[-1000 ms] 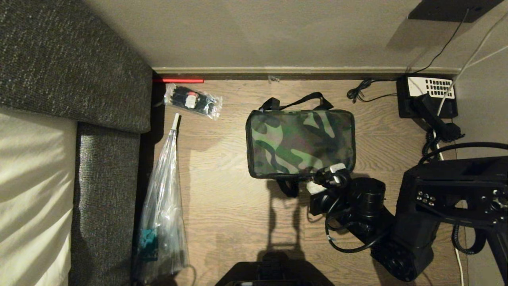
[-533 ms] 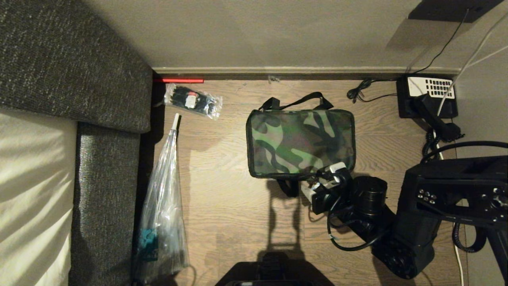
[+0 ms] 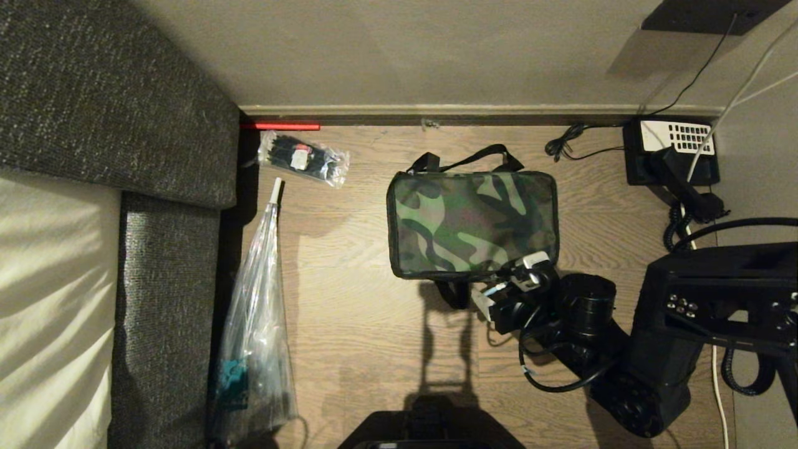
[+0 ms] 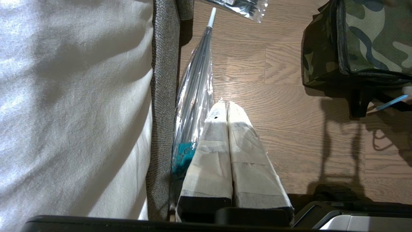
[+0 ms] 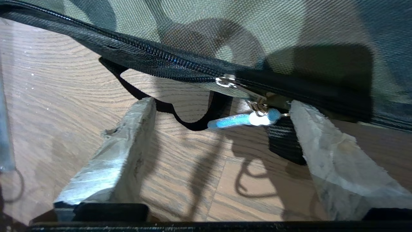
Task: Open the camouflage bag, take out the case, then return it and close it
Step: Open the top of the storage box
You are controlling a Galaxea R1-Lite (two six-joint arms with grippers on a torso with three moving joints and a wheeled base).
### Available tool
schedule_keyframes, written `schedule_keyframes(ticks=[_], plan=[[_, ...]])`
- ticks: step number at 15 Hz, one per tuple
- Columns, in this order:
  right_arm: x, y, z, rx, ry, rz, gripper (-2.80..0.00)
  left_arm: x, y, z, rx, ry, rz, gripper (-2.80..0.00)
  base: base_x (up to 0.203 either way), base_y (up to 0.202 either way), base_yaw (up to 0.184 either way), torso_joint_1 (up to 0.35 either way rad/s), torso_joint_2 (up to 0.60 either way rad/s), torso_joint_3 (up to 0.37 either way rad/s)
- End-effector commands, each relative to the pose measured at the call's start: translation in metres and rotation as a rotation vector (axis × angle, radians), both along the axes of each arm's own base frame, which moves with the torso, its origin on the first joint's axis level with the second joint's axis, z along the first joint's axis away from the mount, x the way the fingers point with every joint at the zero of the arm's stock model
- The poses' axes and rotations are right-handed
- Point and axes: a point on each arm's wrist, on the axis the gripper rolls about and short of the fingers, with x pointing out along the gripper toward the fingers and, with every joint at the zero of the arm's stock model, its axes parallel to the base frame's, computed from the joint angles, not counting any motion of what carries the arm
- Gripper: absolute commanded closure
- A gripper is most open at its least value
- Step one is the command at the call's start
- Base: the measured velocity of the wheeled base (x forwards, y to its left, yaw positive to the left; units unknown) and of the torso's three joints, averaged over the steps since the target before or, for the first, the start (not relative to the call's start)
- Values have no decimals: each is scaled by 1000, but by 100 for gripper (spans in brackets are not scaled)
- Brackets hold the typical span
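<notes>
While camouflage bag (image 3: 472,224) lies zipped, right tool (image 5: 222,109) released around blue zipper pull (image 5: 239,120).

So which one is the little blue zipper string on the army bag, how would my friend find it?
Start at the camouflage bag lying on the wooden floor, near the wall. Go to its near edge, by the corner where the open right gripper waits. There the blue zipper pull hangs from the black zipper: a short bright blue cord with a white end, the only blue thing among dark straps.
</notes>
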Motion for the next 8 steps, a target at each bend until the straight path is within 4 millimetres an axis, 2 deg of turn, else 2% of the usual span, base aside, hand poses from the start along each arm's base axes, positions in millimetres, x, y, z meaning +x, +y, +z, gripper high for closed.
schedule_keyframes(ticks=[1, 6, 8], plan=[[-6, -4, 8, 2, -12, 0, -280, 3, 0, -11, 0, 41, 0, 0, 0, 0, 0, 0, 0, 0], [-12, -7, 11, -3, -1, -2, -280, 3, 0, -11, 0, 40, 1, 0, 0, 0, 0, 0, 0, 0], [-10, -5, 3, -5, 23, -2, -280, 3, 0, -11, 0, 41, 0, 0, 0, 0, 0, 0, 0, 0]])
